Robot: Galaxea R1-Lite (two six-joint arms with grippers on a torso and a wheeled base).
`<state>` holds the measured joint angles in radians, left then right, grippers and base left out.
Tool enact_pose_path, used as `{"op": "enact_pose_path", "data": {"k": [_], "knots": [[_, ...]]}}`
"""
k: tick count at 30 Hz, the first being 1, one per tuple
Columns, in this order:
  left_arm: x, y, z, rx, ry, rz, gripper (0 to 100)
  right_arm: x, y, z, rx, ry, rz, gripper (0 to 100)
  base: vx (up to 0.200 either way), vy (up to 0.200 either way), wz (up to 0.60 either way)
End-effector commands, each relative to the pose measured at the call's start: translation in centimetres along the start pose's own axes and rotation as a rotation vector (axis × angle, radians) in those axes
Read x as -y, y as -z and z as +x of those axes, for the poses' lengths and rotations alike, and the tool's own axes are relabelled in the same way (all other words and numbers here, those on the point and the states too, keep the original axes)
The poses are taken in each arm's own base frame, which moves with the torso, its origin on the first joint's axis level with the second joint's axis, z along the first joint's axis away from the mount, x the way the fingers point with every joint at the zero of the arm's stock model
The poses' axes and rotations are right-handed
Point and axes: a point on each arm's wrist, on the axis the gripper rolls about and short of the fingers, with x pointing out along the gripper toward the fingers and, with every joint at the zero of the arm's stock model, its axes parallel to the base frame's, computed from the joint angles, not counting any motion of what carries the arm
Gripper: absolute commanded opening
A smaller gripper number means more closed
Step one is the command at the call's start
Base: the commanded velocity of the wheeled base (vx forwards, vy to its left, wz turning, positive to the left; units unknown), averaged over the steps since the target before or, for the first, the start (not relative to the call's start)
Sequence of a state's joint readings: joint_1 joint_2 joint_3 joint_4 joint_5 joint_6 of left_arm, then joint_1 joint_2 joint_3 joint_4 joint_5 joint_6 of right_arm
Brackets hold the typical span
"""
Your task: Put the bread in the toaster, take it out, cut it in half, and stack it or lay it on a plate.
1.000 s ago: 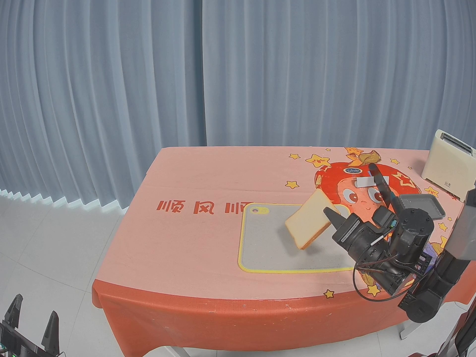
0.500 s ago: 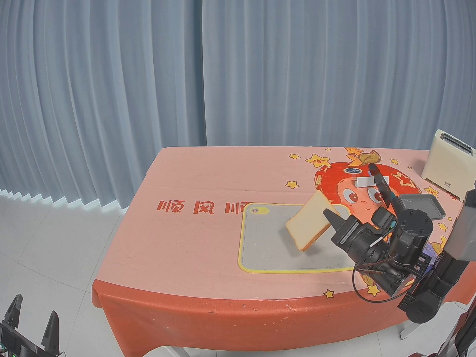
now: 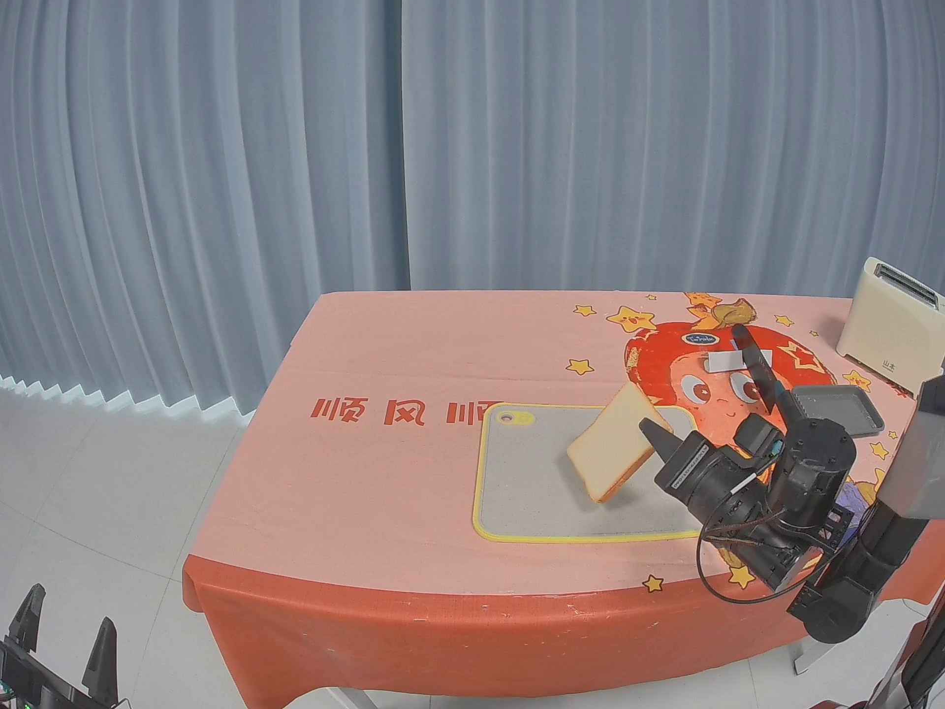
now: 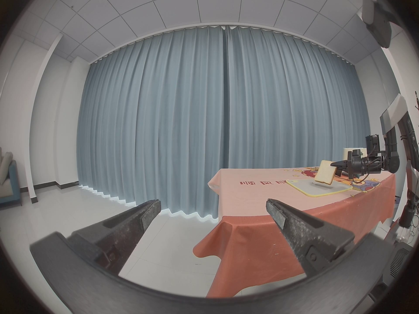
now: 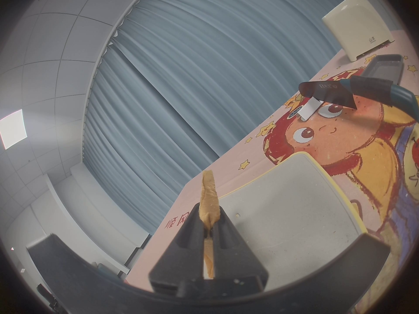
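the right gripper is closed tight on 1 edge of the bread. its 2 fingers pinch the crust edge-on, so the slice hangs tilted over the board instead of lying flat. i cannot tell if its lowest corner touches the board. an edge grip like this leaves the wide faces free, which suits laying the slice down for the cut (my reading, since it sits over the board and well apart from the toaster).

the knife lies on the table just beyond the board, handle toward the robot's right, within reach once the bread is down. the grey tray, likely serving as the plate, waits beside it, between board and toaster, so the halves need only a short carry. the toaster stands at the far right edge, slot up.

the left gripper hangs low and well apart from the table, fingers spread wide, holding nothing.

count: 1 slice, 1 board, 1 knife, 1 tray, 1 toaster, 2 grippers.
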<state>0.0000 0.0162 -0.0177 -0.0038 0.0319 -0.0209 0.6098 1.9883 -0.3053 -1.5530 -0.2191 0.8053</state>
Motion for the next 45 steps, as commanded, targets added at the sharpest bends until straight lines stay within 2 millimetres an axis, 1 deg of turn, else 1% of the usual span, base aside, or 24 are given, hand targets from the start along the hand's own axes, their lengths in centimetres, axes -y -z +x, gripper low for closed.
{"op": "enact_pose_path", "data": {"k": [1,10,16,31,32,40,45], "knots": [[-0.01,0.5,0.07,-0.01,-0.001,0.0,100,0.14,0.37,0.27,-0.007,0.002,-0.002,0,0.0,0.0,0.0],[-0.01,0.49,0.09,-0.011,-0.001,0.0,100,0.01,0.41,0.38,-0.007,-0.004,0.002,0,0.0,0.0,0.0],[0.0,0.49,0.09,-0.011,-0.002,0.0,100,0.26,0.77,0.97,-0.012,0.003,0.002,0,0.0,0.0,0.0],[-0.01,0.5,0.07,-0.01,-0.002,0.0,100,0.21,0.77,0.94,-0.012,0.001,0.002,0,0.0,0.0,0.0],[0.0,0.49,0.09,-0.011,-0.002,0.0,100,0.18,0.74,0.93,-0.011,0.0,0.002,100,0.0,0.0,0.0],[-0.01,0.49,0.09,-0.011,-0.001,0.0,100,0.0,0.5,0.73,-0.004,-0.003,-0.002,100,0.0,0.0,0.0],[-0.01,0.5,0.07,-0.01,-0.001,0.0,100,-0.03,0.24,0.95,0.046,0.031,-0.029,100,0.0,0.0,0.0]]}}
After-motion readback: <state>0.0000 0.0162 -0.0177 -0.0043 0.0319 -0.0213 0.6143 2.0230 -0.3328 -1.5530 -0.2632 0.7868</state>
